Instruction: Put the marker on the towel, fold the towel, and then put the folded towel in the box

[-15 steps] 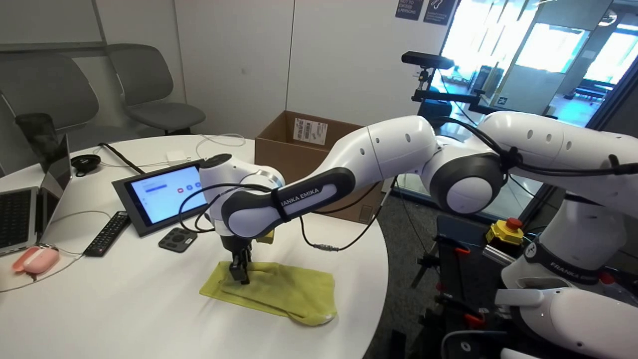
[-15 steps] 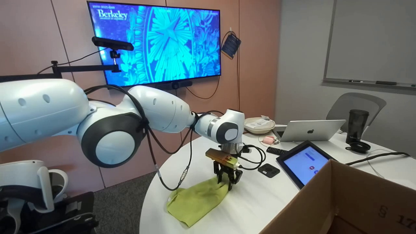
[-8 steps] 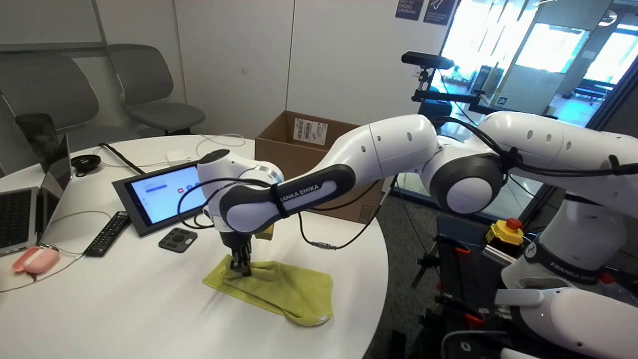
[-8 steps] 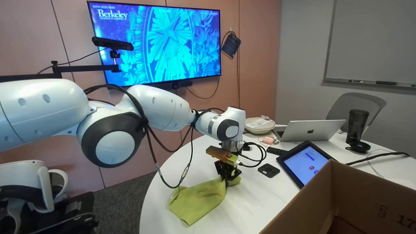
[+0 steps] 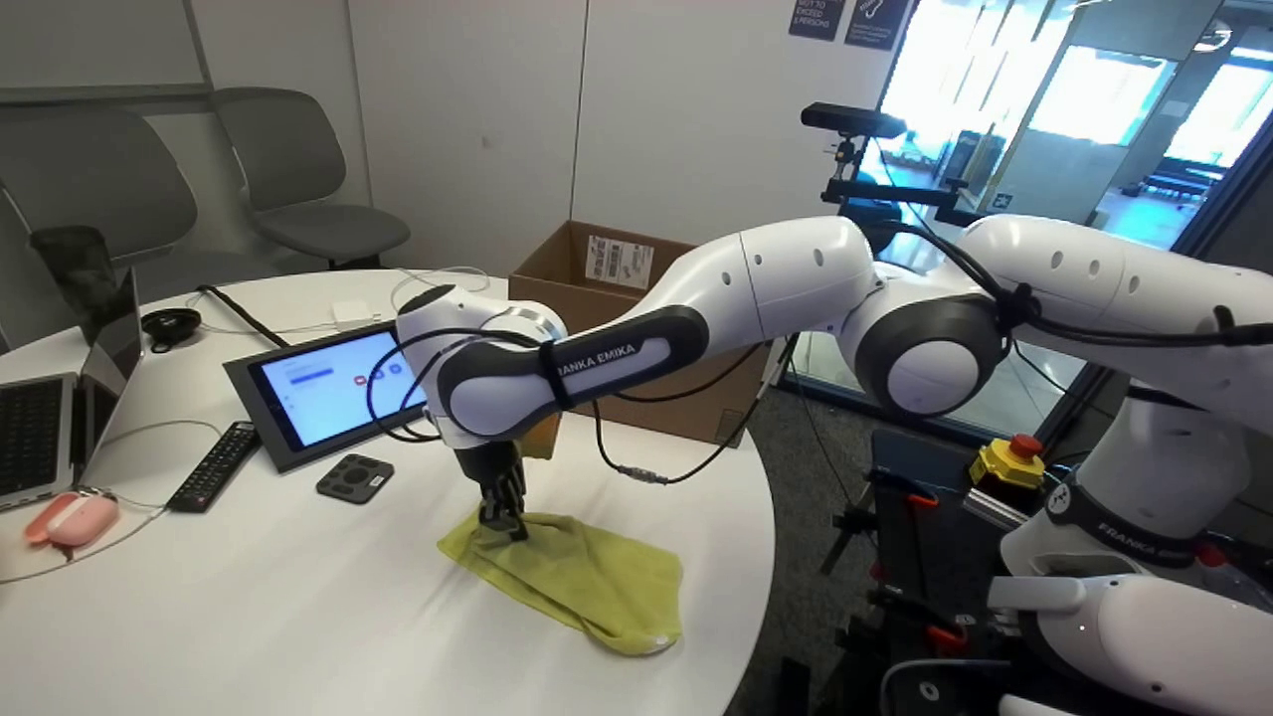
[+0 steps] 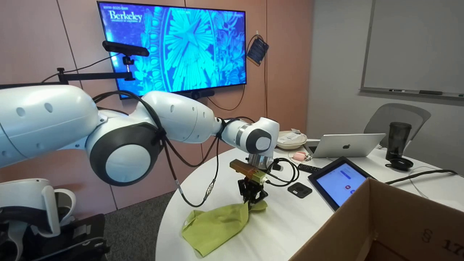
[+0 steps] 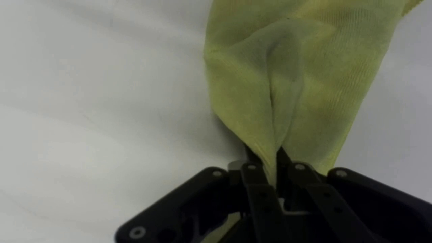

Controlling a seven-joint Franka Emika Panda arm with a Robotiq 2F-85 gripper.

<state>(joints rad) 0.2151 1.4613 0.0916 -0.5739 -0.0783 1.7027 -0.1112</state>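
- Towel (image 5: 597, 587): lies on the surface (image 5: 298, 617), folded into a longish piece, gathered near its ten o'clock end in an exterior view.
- Tool (image 7: 268, 160): clenched on a raised ridge of the towel.
- Step: folding looks mostly done; I judge this a grab to adjust the towel or fold it further, not yet to box it.
- Next: probably calls for a short move of the towel over the table, then letting go; the box (image 5: 587, 307), for later, is between twelve and one o'clock from the towel.
- Hidden: no marker shows near the towel; whether the folds hold it, I cannot tell. A pale spot (image 5: 660, 642) at the four o'clock corner is too small to name. The arm (image 5: 636, 373) covers part of the box.
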